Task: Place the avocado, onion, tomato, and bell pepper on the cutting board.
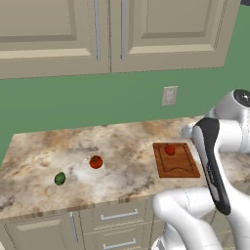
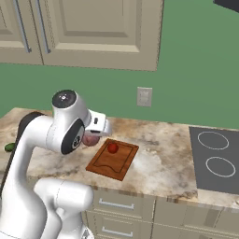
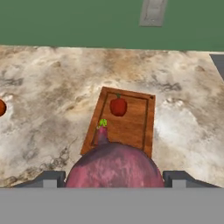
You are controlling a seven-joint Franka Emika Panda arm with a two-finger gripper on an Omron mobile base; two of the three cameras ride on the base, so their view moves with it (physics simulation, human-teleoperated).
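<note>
Closest to my hand camera, the onion [image 3: 114, 166] is sitting between the two dark finger tips, its pinkish-purple bulk swelling up from the bottom edge with a small green sprout on top; the gripper [image 3: 114, 178] is pinching it, one finger tip showing on either side of it. In the right base view I am seeing the same onion [image 2: 90, 139] tucked under the white wrist, hanging just off the left edge of the cutting board [image 2: 105, 163] and above the counter [image 2: 163, 154]. The board is lying flat on the marbled counter with the bell pepper [image 3: 118, 106] resting on its far end, red with a little green stem. In the left base view I am watching the tomato [image 1: 96, 161] sitting on the bare counter well to the left of the board, and the avocado [image 1: 60, 178] lying further left still, nearer the front edge. A wall socket [image 1: 169, 95] is showing on the green wall behind the board.
</note>
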